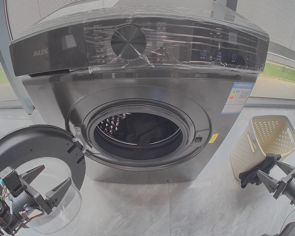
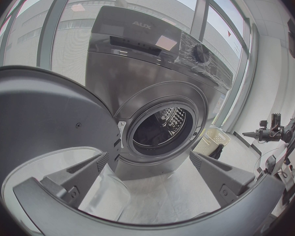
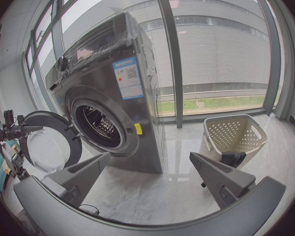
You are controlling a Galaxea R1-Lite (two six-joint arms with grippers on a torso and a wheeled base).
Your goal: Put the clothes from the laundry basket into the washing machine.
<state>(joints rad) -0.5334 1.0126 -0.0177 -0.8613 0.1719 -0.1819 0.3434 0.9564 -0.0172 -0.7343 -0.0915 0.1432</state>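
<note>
Lower right, the spread, empty right hand [image 1: 267, 167] sits just beside the dark garment [image 1: 249, 177] draped over the laundry basket [image 1: 245, 148] rim. Best to pinch a thick fold and lift it clear before carrying it to the open washing machine [image 1: 154, 92], centre frame.

Dark garment [image 1: 256, 175] drapes over cream laundry basket [image 1: 244, 151] near open washing machine [image 1: 137, 89].

washing machine [image 1: 55, 95] centre was satin grey metal | control panel [image 1: 173, 43] up top was glossy black under wrinkled clear film | laundry basket [image 1: 242, 148] lower right was matt cream plastic | garment [image 1: 257, 174] was black cloth | floor [image 1: 154, 207] looked glossy stone
</note>
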